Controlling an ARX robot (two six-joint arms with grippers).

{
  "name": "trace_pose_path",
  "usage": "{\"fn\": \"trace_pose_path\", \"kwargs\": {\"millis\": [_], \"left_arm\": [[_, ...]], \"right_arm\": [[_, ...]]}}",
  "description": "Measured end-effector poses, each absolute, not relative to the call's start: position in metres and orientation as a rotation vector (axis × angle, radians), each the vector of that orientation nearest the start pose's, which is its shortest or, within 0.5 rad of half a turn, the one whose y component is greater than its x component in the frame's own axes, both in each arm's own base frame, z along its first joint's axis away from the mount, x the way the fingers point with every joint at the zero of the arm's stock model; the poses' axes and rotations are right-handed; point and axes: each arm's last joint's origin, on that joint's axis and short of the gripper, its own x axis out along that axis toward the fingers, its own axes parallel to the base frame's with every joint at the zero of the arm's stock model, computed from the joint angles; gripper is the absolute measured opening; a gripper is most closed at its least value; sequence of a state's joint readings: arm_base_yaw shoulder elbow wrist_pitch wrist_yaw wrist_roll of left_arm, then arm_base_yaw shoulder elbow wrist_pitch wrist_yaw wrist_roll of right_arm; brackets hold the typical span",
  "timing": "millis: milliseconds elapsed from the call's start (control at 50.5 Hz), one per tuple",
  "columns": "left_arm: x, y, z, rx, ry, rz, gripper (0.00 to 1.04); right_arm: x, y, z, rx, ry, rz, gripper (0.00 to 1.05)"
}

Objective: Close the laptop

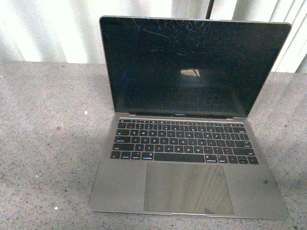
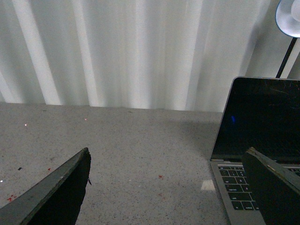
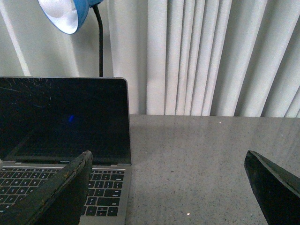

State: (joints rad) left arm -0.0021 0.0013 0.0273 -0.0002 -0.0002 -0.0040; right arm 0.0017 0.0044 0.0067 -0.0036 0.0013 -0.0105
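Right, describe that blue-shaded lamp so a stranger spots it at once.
Find the open silver-grey metal laptop on the speckled grey table. Behind its scratched black screen, before the white pleated curtain, a thin black stem rises to a lamp with a round shade. Its blue shade is the only strong colour in view.

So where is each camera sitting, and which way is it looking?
Front view: on the robot's body, looking down at the open laptop on the speckled table; no arm shows.
Left wrist view: on the left arm, looking past the open left end effector at table, curtain and part of the laptop.
Right wrist view: on the right arm, past the open right end effector, at laptop and blue lamp.
Shared: both wrist views show laptop, lamp, curtain.
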Motion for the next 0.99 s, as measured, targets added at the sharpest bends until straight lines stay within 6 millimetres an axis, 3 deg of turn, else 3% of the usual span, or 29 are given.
{"fn": "trace_pose_path", "kwargs": {"millis": [990], "left_arm": [[0.0960,-0.0002,0.1727,-0.004,-0.026,-0.002,0.98]], "right_arm": [[0.0976,0.0001,0.1651,-0.010,0.001,0.000,0.97]]}}
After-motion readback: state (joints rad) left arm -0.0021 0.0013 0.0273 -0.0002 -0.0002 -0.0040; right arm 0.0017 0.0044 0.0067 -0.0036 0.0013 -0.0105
